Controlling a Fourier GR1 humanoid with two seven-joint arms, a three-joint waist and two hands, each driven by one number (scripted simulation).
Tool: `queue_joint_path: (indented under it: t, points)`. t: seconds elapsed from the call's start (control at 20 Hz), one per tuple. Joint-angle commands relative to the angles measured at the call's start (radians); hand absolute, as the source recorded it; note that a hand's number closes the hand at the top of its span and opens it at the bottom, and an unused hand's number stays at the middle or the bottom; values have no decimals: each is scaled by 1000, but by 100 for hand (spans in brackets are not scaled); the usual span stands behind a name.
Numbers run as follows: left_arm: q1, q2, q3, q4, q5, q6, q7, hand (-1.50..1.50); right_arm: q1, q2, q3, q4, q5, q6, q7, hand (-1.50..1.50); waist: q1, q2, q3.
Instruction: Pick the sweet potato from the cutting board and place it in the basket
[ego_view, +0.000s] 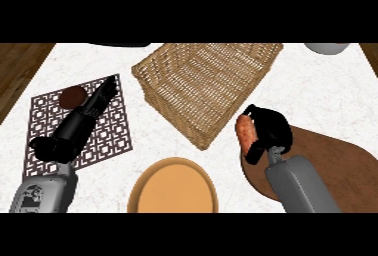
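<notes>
From the head view, looking steeply down, a white marbled counter (325, 85) runs between strips of dark wood at either side. A large woven wicker basket (203, 85), tan and roughly square, sits tilted toward the top centre, its open inside facing up and one corner pointing down toward the lower middle.

At the right, the right hand (267, 131) rises from its grey forearm over the upper left end of a dark brown wooden cutting board (332, 160). Its black fingers are curled round an orange-red, elongated sweet potato (243, 130), which stands nearly upright against the hand's left side, clasped there. The potato shows just off the board's left edge, over the white counter, just beside the basket's lower right rim but outside it. Whether it touches the counter beneath cannot be told.

At the left, the left hand (100, 102) lies stretched out with its fingers straight, released and holding nothing, pointing up and to the right across a dark brown openwork placemat (111, 135) with a lattice pattern. Just beside the fingers, on the mat's upper part, rests a small round reddish-brown object (72, 96).

Near the lower centre sits a round orange-tan plate (173, 187) with a darker rim, between the mat and the board. A white rounded vessel (326, 47) is cut off at the upper right corner, and a dark rounded shape (118, 44) is cut off at the upper edge.
</notes>
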Motion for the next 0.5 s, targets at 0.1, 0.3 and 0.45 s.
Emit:
queue_joint_path:
  t: [0.1,0.3,0.45]
  points:
    - [-37,-16,-44,12,5,-34,-8,0,-173,97,169,45,17,-111,310,150,101,19,13]
    - [-68,-36,-73,21,-10,-31,6,0,-266,99,224,45,-85,-256,459,150,121,23,18]
    - [-85,-40,-78,24,-6,-37,4,0,-342,99,263,35,-122,-390,526,150,144,25,18]
